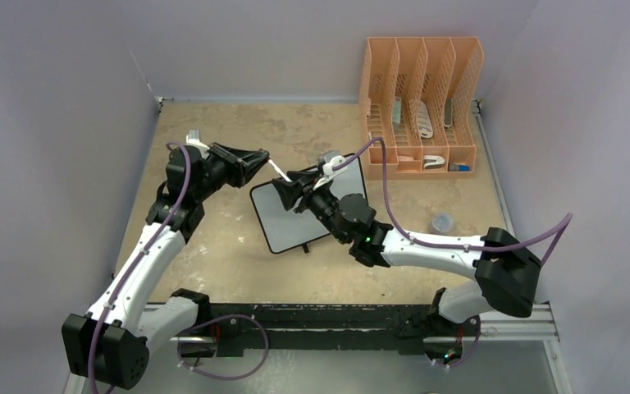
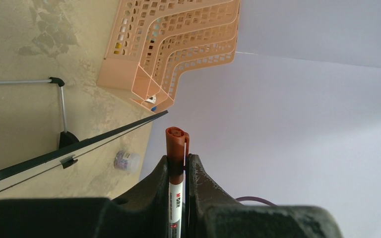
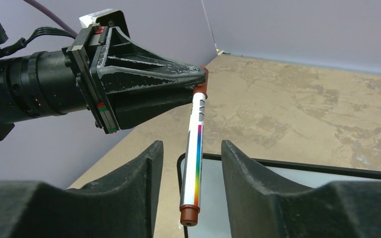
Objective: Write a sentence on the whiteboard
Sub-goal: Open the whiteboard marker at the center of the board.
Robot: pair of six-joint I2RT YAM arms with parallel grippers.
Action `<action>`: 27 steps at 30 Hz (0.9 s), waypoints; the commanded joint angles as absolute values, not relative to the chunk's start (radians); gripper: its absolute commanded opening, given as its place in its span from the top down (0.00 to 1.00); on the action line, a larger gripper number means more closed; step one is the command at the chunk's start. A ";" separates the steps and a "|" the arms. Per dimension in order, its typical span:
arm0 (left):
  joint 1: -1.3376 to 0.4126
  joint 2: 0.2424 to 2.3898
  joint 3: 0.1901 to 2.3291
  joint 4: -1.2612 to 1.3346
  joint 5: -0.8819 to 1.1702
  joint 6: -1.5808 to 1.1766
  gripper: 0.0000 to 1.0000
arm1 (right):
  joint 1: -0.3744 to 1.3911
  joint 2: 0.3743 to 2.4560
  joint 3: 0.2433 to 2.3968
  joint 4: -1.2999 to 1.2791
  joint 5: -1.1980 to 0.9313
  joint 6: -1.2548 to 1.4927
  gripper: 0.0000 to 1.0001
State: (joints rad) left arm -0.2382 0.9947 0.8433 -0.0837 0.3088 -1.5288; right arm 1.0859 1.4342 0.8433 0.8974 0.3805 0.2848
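My left gripper (image 1: 261, 161) is shut on the red-brown cap end of a marker (image 1: 279, 172). It holds the marker in the air, with the white barrel sloping down toward the right arm. The left wrist view shows the cap (image 2: 176, 143) pinched between the fingers. My right gripper (image 1: 289, 193) is open. In the right wrist view its fingers (image 3: 151, 158) stand on either side of the marker's rainbow-striped barrel (image 3: 194, 158) without touching it. The whiteboard (image 1: 294, 226) stands tilted on the table under both grippers. No lettering shows on it.
An orange file organizer (image 1: 421, 107) with a few items in it stands at the back right. A small clear jar (image 1: 441, 222) sits on the table right of the board. Grey walls close in the left, back and right sides.
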 commanded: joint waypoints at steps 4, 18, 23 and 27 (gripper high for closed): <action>-0.250 0.978 0.831 -0.024 0.311 -1.601 1.00 | 1.093 1.437 0.895 0.997 0.425 0.265 0.56; -0.258 0.983 0.814 -0.015 0.325 -1.624 1.00 | 1.096 1.452 0.907 1.003 0.443 0.253 0.75; -0.258 0.982 0.821 -0.015 0.322 -1.619 1.00 | 1.097 1.451 0.909 0.987 0.426 0.251 0.70; -0.258 0.982 0.825 -0.015 0.319 -1.613 1.00 | 1.097 1.450 0.916 0.959 0.431 0.254 0.68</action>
State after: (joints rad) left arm -0.2512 0.9955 0.8196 -0.0647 0.3141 -1.5631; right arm 1.0885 1.4586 0.8604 0.9398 0.4210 0.2676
